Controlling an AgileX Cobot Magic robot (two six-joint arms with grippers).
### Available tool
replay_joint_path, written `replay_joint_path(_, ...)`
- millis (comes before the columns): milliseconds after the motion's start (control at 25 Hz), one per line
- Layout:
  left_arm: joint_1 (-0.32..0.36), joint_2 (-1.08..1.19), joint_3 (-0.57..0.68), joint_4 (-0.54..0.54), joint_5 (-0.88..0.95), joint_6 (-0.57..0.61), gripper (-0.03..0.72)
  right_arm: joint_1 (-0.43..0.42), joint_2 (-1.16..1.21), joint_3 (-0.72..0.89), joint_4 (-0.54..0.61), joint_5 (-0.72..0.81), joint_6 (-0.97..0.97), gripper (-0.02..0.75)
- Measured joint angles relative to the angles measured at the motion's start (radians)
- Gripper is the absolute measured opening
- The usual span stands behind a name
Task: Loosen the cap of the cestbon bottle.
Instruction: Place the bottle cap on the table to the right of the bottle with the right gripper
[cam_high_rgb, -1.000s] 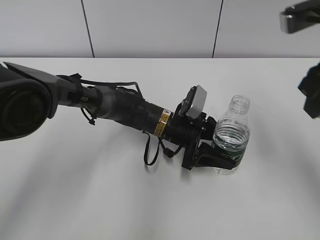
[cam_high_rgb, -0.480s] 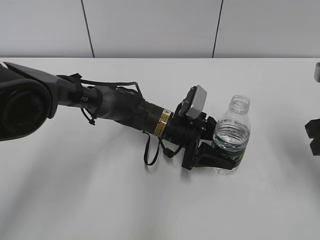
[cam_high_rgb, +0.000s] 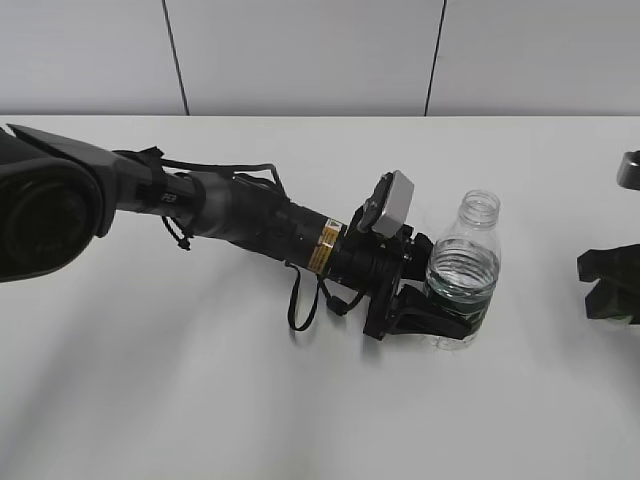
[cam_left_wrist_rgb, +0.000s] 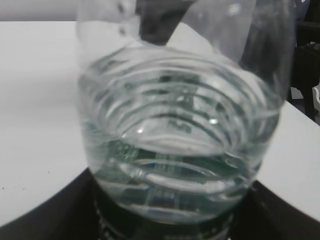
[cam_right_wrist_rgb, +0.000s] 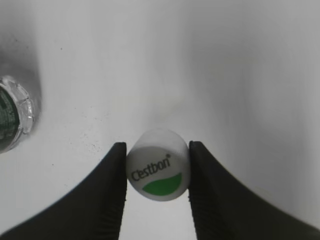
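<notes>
From outside, I see my left gripper (cam_high_rgb: 440, 322) clamped around the base of the cestbon bottle (cam_high_rgb: 464, 268), which stands upright on the table (cam_high_rgb: 200, 400) with its neck bare.

The left wrist view shows the bottle pressed close, so it cannot turn.

In the right wrist view, my right gripper (cam_right_wrist_rgb: 156, 175) holds the cap (cam_right_wrist_rgb: 158, 171) between both fingers, apart from the bottle.
</notes>
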Motion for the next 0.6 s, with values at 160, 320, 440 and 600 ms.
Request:
replay_joint_path(160, 0.0, 0.0, 0.0, 0.0, 0.0, 0.001, 0.504, 0.0, 0.068, 0.0, 0.065, -0.025, -0.065, 0.293)
replay_joint_path(320, 0.0, 0.0, 0.0, 0.0, 0.0, 0.001, 0.504, 0.0, 0.123, 0.0, 0.165, -0.051, -0.155, 0.293)
replay_joint_path(440, 0.0, 0.0, 0.0, 0.0, 0.0, 0.001, 0.504, 0.0, 0.16, 0.0, 0.222, -0.063, -0.223, 0.293)
replay_joint_path(600, 0.0, 0.0, 0.0, 0.0, 0.0, 0.001, 0.504, 0.0, 0.209, 0.0, 0.244, -0.076, -0.249, 0.293)
